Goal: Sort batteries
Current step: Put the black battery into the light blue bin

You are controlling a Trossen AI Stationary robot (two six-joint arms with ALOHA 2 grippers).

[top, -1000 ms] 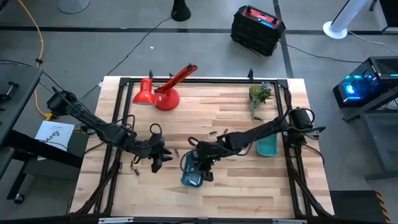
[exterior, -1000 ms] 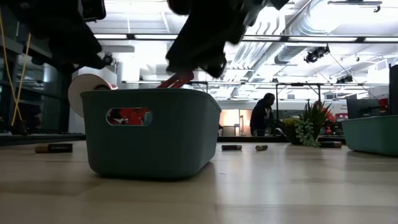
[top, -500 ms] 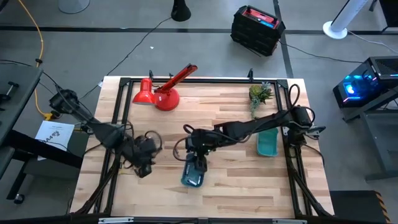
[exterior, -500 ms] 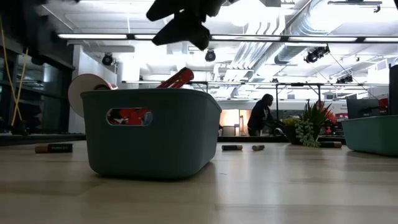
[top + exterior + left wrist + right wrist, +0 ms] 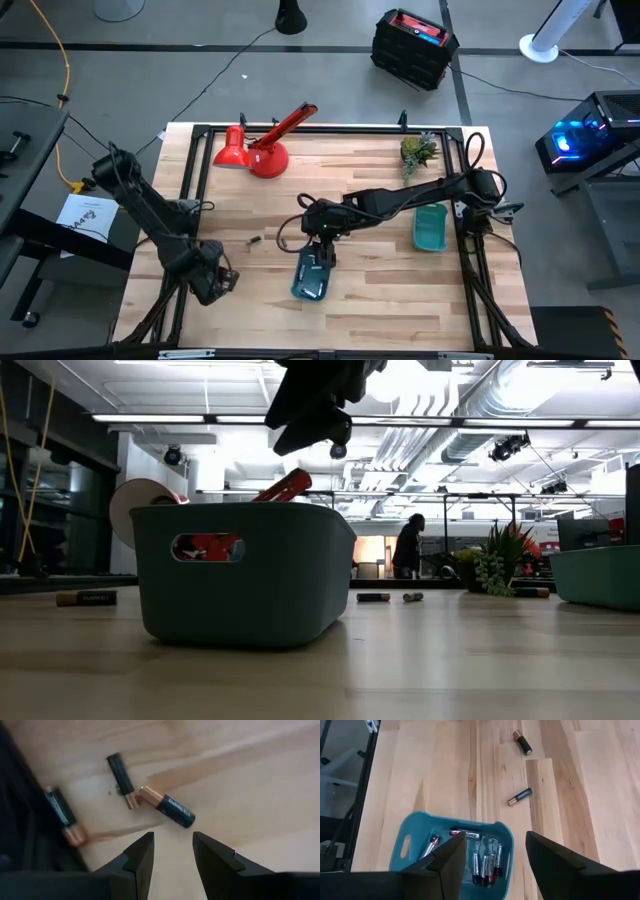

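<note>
batteries lie scattered on the wooden tabletop: three show in the left wrist view, two of them meeting end to end near the middle of the frame and a third at the left edge, beside a dark frame rail. the left claw hangs just above them at the lower left of the high view, its two dark fingers apart and holding nothing. the right claw hovers over the teal tray at the lower middle of the high view, fingers spread and empty; several batteries lie inside that tray, and two more rest on the wood beyond it. a second teal tray sits at the right, with a small plant above it and a red lamp at the upper left.
</note>
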